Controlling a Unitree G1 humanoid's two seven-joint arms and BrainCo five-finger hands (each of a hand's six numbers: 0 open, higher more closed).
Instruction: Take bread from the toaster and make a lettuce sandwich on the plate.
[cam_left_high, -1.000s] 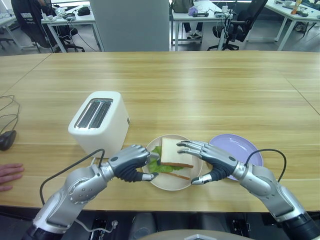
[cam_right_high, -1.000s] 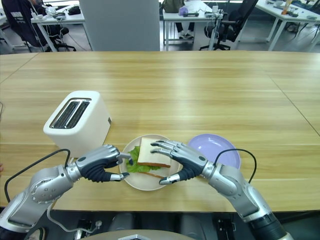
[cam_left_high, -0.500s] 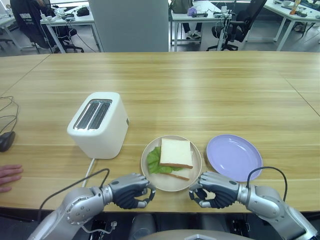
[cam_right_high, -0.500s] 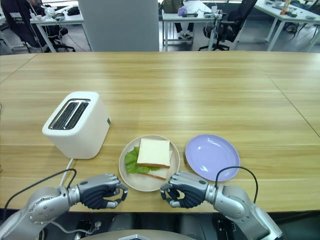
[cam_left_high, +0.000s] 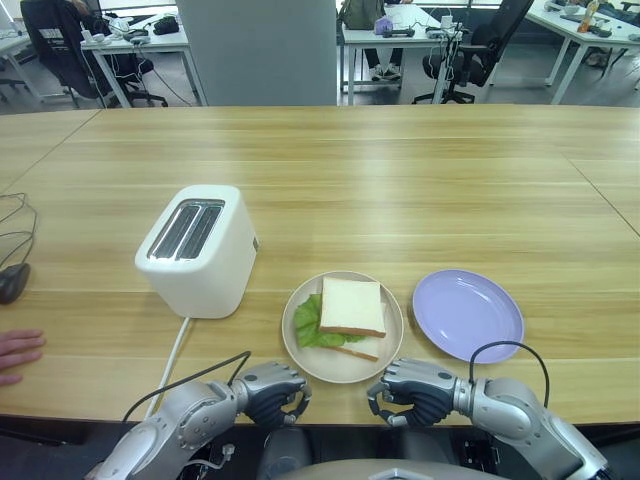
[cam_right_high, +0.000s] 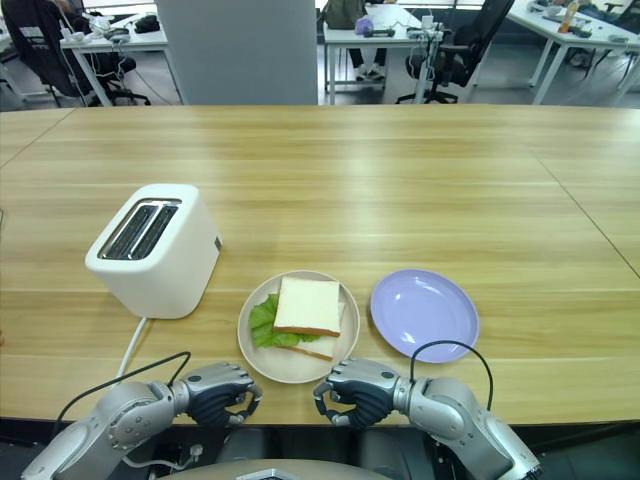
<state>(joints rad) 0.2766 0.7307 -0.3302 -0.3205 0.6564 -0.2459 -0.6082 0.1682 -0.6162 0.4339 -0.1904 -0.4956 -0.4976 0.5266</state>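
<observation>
A sandwich (cam_left_high: 350, 311) lies on the beige plate (cam_left_high: 392, 352): two bread slices with green lettuce (cam_left_high: 308, 323) sticking out on the left. The white toaster (cam_left_high: 197, 249) stands to the left of the plate, its slots empty. My left hand (cam_left_high: 272, 390) sits at the table's near edge, below and left of the plate, fingers curled on nothing. Below and right of the plate, my right hand (cam_left_high: 417, 390) rests at the same edge, also curled and empty. Both hands are apart from the plate.
An empty purple plate (cam_left_high: 468, 314) lies right of the beige one. The toaster's white cord (cam_left_high: 172, 347) runs toward the near edge. A person's hand (cam_left_high: 18, 353) rests at the left edge, with a dark mouse (cam_left_high: 12, 281) and cables (cam_left_high: 20, 212) beyond it.
Both hands have drawn back from the sandwich to the table's near edge and curled shut. The sandwich stays on the plate.
</observation>
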